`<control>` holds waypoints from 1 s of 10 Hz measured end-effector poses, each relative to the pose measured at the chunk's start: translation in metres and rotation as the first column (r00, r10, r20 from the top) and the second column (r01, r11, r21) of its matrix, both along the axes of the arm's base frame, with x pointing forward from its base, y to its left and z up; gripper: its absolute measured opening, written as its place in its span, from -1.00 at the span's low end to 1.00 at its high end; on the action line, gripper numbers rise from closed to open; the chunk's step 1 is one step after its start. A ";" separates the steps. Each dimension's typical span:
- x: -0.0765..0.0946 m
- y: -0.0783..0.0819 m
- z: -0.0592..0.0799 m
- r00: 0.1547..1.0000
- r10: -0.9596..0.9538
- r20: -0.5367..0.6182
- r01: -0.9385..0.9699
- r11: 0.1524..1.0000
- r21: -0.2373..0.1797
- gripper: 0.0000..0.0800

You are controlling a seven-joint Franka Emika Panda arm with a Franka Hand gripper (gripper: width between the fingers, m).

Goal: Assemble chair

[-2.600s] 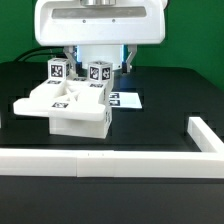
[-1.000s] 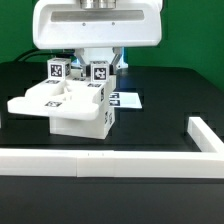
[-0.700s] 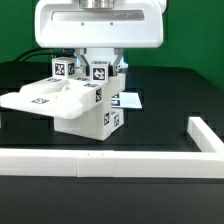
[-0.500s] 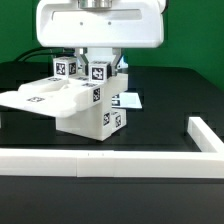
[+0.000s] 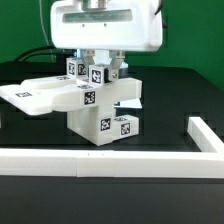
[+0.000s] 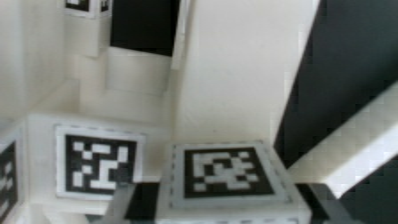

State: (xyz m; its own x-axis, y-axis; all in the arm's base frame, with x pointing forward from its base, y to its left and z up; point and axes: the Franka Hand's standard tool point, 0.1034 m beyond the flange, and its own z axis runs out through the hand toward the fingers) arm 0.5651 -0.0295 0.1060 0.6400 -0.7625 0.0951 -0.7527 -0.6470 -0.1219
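The chair is a joined white assembly of a flat slab, a blocky body and upright posts with black-and-white tags. It sits near the middle of the black table, turned so the slab sticks out toward the exterior view's left. My gripper reaches down from above and is shut on a tagged upright post of the chair. In the wrist view the tagged post fills the gap between my dark fingers. The chair's underside contact with the table is hard to tell.
A long low white border rail runs along the table's front, with a side piece running back at the exterior view's right. The marker board lies flat behind the chair, mostly hidden.
The chair has turned with my gripper: the slab swung further toward the exterior view's left and the blocky body now shows two tagged faces. The arm barely moved sideways.
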 end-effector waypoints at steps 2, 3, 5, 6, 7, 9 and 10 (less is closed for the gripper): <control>0.005 -0.006 0.001 0.987 -0.160 0.033 0.159 0.987 0.029 -0.33; 0.007 -0.004 0.003 0.972 -0.234 0.034 0.232 0.972 0.046 -0.32; 0.008 -0.002 0.004 0.959 -0.282 0.030 0.280 0.958 0.061 -0.32; 0.008 -0.001 0.003 0.959 -0.280 0.029 0.278 0.959 0.061 -0.32; 0.008 -0.002 0.004 0.965 -0.261 0.030 0.260 0.964 0.057 0.12; 0.011 -0.006 0.010 0.977 -0.210 0.032 0.208 0.977 0.053 0.43; 0.015 -0.010 0.018 0.983 -0.180 0.032 0.178 0.982 0.055 0.58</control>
State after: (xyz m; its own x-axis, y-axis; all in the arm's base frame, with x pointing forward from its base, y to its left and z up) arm 0.5796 -0.0391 0.1239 0.4896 -0.8689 0.0729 -0.8502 -0.4943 -0.1811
